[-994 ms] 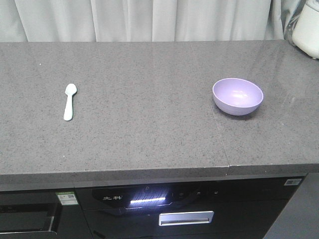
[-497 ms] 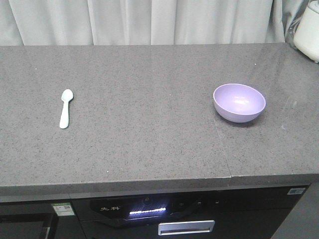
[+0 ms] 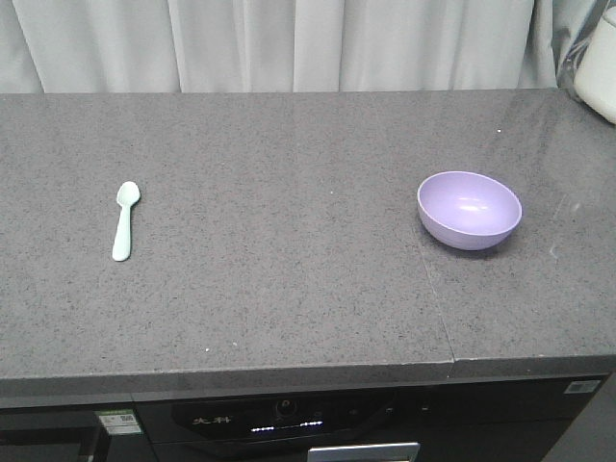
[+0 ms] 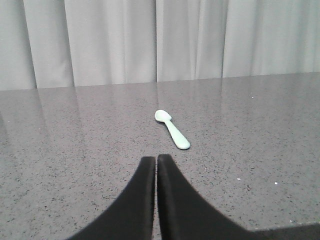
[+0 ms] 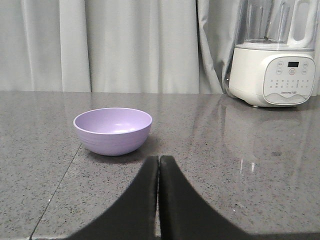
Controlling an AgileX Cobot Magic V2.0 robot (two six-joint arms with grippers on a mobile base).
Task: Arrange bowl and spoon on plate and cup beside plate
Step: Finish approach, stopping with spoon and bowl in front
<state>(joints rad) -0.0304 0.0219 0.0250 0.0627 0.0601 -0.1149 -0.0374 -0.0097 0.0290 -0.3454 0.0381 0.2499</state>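
Across the grey speckled counter [image 3: 289, 289], well apart: pale mint spoon [image 3: 124, 220] toward the left, lavender bowl [image 3: 469, 210] toward the right.
Spoon flat, scoop pointing at the curtain [image 3: 289, 43]; bowl upright, just right of the seam [image 3: 438, 308]. Left gripper [image 4: 156, 160] closed on nothing, low over the counter, short of the spoon; right gripper [image 5: 159, 160] likewise closed and empty, short of the bowl, white blender [image 5: 272, 75] behind to the right.

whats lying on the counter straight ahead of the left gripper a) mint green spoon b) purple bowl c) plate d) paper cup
a, the left wrist view shows only the spoon on the counter, beyond the shut left gripper.
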